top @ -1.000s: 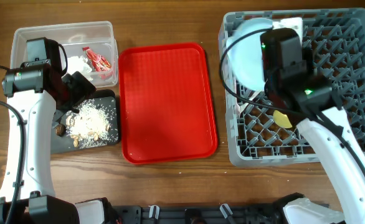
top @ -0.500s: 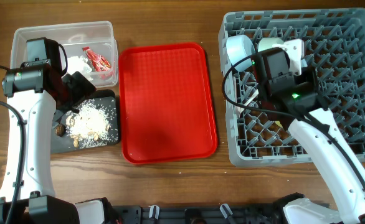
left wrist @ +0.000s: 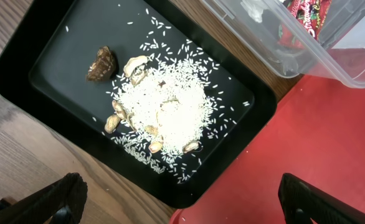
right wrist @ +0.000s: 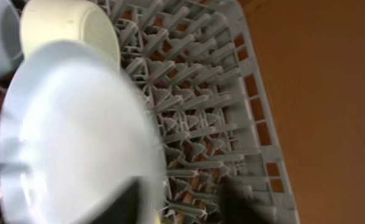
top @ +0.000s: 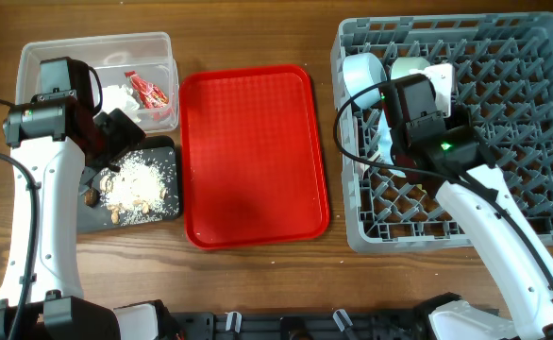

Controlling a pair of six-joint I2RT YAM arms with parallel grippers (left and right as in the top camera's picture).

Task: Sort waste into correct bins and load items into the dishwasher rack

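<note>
The pale blue plate [right wrist: 76, 130] stands on edge between the pegs of the grey dishwasher rack [top: 531, 113] [right wrist: 232, 74]. Just behind it sit the pale green bowl [top: 409, 68] [right wrist: 70, 28] and the pale blue bowl [top: 360, 74]. My right gripper [right wrist: 182, 202] is open at the plate's rim, one finger in front of its face and the other apart from it. Far left, my left gripper [left wrist: 185, 208] [top: 124, 142] hangs wide open and empty over the black tray [left wrist: 45, 68] of food scraps [left wrist: 161, 115]. The clear tub [top: 41, 57] holds the red wrapper [top: 150, 90] and the tissue [top: 121, 97].
The flat red tray [top: 253, 156] lies between the bins and the rack, its corner touching the black tray. Upright pegs fill the rack on the right. My right arm [top: 423, 113] hides its own fingers from above. Bare wooden table runs along the front.
My right arm carried the plate down and toward the front of the table, tipping it from flat-on to standing on edge in the rack, then its jaws opened. The left arm has not moved.
</note>
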